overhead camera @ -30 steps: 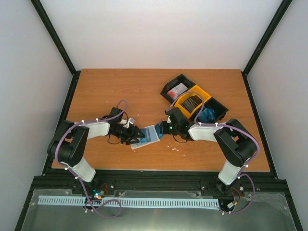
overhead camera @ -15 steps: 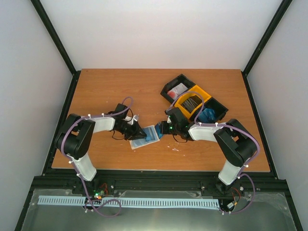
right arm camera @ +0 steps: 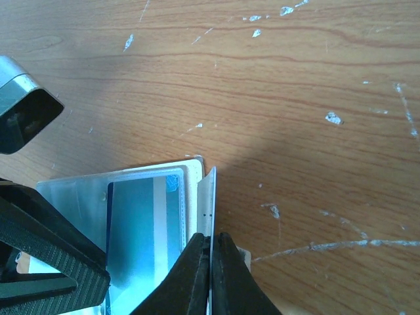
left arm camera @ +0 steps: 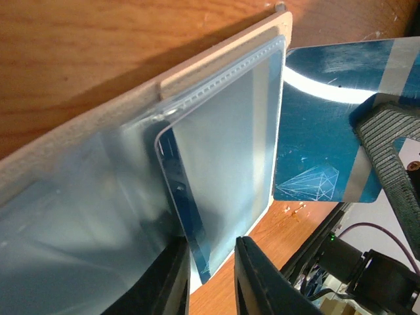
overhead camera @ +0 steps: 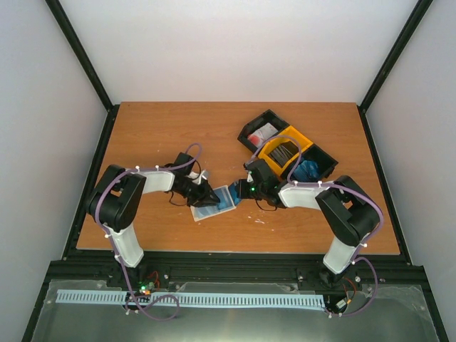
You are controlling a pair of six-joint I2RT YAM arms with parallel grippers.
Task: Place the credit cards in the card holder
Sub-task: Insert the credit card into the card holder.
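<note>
The card holder [overhead camera: 202,212] lies open on the table, and its tan edge [left arm camera: 216,59] and clear sleeve show in the left wrist view. One blue credit card [left arm camera: 223,170] sits in that sleeve, and it shows in the right wrist view [right arm camera: 141,236] too. My left gripper [overhead camera: 207,194] is open, its jaws either side of this card's corner [left arm camera: 211,279]. My right gripper [overhead camera: 239,191] is shut on a second blue credit card [left arm camera: 328,151]. It holds that card edge-on [right arm camera: 211,197] at the holder's right edge [right arm camera: 191,172].
Two black bins [overhead camera: 261,131] and a yellow bin [overhead camera: 285,151] stand at the back right, close behind my right arm, one holding something blue [overhead camera: 308,172]. The table's front edge [overhead camera: 235,251] runs just below the holder.
My left gripper has moved right and slightly up onto the open holder, its arm swinging inward. My right gripper and its card have hardly moved.
</note>
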